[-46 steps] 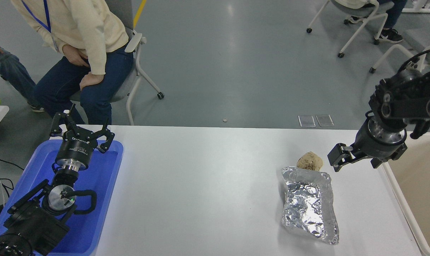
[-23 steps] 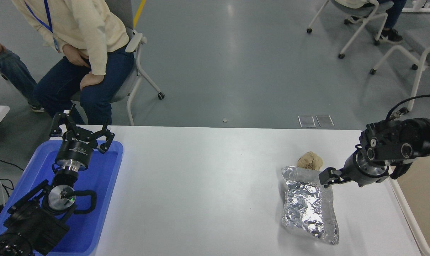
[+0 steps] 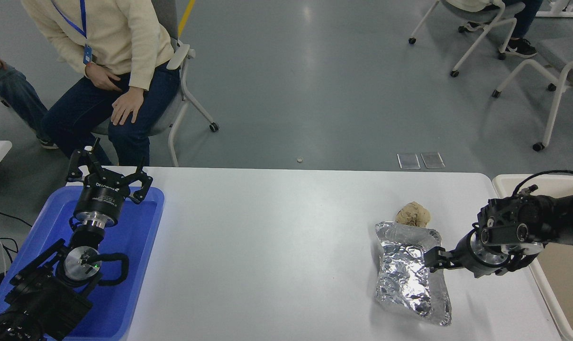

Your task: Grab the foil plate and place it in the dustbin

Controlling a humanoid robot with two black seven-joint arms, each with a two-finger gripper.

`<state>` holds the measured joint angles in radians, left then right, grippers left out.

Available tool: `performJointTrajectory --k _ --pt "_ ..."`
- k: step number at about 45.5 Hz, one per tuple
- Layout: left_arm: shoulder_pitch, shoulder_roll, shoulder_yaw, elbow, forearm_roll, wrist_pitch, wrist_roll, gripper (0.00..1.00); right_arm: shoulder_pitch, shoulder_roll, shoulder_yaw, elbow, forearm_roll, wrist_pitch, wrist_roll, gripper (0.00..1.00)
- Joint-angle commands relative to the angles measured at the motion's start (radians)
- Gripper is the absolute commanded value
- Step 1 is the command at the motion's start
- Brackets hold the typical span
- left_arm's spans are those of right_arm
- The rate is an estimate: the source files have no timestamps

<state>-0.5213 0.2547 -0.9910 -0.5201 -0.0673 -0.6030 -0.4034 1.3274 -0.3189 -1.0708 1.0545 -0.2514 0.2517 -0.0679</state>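
The foil plate lies wrinkled and shiny on the white table at the right, its long side running front to back. My right gripper is low over the table at the plate's right rim, near its far end. It points almost straight down, and its jaws look open at the rim. The dustbin, beige with a pale rim, stands at the table's right end, just behind the right arm. My left gripper is parked, open and empty, above the blue tray at the lower left.
A small tan crumpled lump sits just beyond the plate's far edge. A blue tray lies at the left end of the table. A person sits on a chair past the table's far left, and more chairs stand at the back right.
My right gripper has come down and moved left and toward me, from up beside the dustbin to the foil plate's right rim. The seated person has shifted a hand. The left arm has not moved.
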Motion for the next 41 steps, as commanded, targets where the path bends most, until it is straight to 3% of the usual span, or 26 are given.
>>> performJointTrajectory --k 1,14,20,27,41 --pt "0.000 0.000 0.000 0.000 0.000 0.000 0.000 1.00 -0.048 0.008 0.020 -0.025 0.015 -0.006 0.000 0.84" --pt "0.000 0.000 0.000 0.000 0.000 0.000 0.000 1.00 -0.053 0.006 0.044 -0.027 0.027 0.000 0.000 0.43" --pt "0.000 0.000 0.000 0.000 0.000 0.000 0.000 1.00 -0.057 0.008 0.057 -0.019 0.029 0.009 0.000 0.19" --pt "0.000 0.000 0.000 0.000 0.000 0.000 0.000 1.00 -0.057 0.008 0.072 -0.016 0.032 0.011 0.003 0.01" --pt "0.000 0.000 0.000 0.000 0.000 0.000 0.000 1.00 -0.017 -0.012 0.074 -0.008 0.072 0.144 0.002 0.00"
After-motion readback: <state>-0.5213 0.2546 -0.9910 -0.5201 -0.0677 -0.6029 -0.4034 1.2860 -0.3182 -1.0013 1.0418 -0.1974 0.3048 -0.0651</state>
